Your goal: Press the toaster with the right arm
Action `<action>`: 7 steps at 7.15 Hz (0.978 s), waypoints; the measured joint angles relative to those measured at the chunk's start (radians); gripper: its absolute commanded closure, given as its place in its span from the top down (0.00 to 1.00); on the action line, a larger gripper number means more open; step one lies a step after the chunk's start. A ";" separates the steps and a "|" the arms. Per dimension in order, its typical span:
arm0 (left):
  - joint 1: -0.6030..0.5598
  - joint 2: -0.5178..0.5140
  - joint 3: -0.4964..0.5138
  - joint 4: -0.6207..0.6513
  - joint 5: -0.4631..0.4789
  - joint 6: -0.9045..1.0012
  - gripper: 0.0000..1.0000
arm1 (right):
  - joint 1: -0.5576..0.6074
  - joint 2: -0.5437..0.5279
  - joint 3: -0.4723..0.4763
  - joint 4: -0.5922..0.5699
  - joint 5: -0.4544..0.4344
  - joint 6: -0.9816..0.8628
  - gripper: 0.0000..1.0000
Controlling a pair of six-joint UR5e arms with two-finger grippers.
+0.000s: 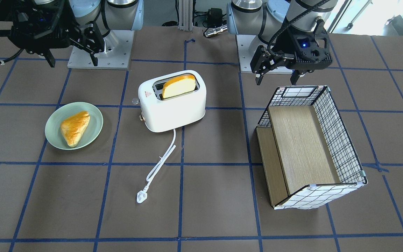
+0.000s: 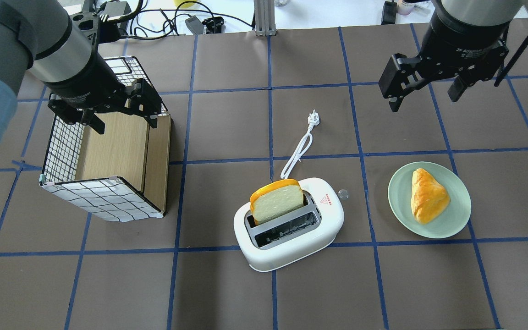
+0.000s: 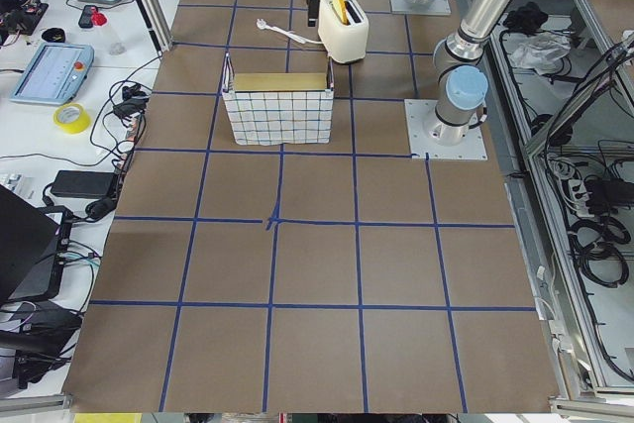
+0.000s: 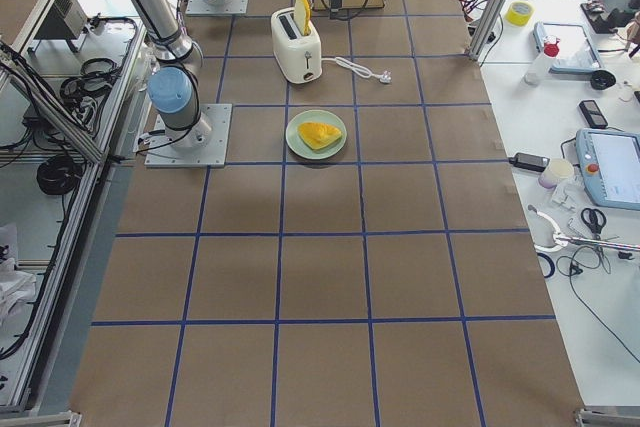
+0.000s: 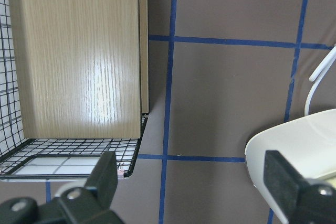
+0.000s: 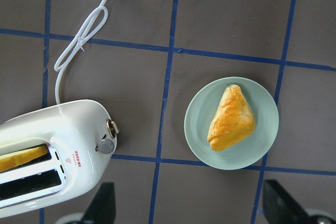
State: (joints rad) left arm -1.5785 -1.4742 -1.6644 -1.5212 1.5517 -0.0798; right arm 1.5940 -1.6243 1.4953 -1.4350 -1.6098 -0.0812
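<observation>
Toaster (image 2: 323,220) stands near the middle of the table, a bread slice (image 2: 277,201) upright in its far slot, its lever knob (image 2: 343,194) at its right end and its white cord (image 2: 298,153) trailing away on the far side. Right gripper (image 2: 424,98) hangs in the air, fingers spread wide and touching nothing, well apart from the toaster at far right, beyond the green plate (image 2: 459,222) holding a pastry (image 2: 429,195). Left gripper (image 2: 126,121), fingers likewise apart, hangs over the far end of the wire basket (image 2: 103,201) on the left.

6 downward cams, all w/ toaster (image 1: 173,110)
</observation>
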 measured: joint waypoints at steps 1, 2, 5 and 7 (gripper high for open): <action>0.000 0.000 0.000 0.000 0.000 0.000 1.00 | 0.000 0.025 -0.024 -0.003 0.012 0.009 1.00; 0.000 0.000 0.000 0.000 0.000 0.000 1.00 | 0.000 0.052 -0.055 -0.004 0.016 0.012 1.00; 0.000 0.000 0.000 0.001 -0.001 0.000 1.00 | 0.001 0.074 -0.084 -0.032 0.019 0.073 1.00; 0.000 0.000 0.000 0.001 -0.001 0.000 1.00 | 0.002 0.075 -0.083 -0.047 0.018 0.132 1.00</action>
State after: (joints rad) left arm -1.5784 -1.4742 -1.6644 -1.5205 1.5509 -0.0798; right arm 1.5957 -1.5494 1.4120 -1.4818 -1.5918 0.0503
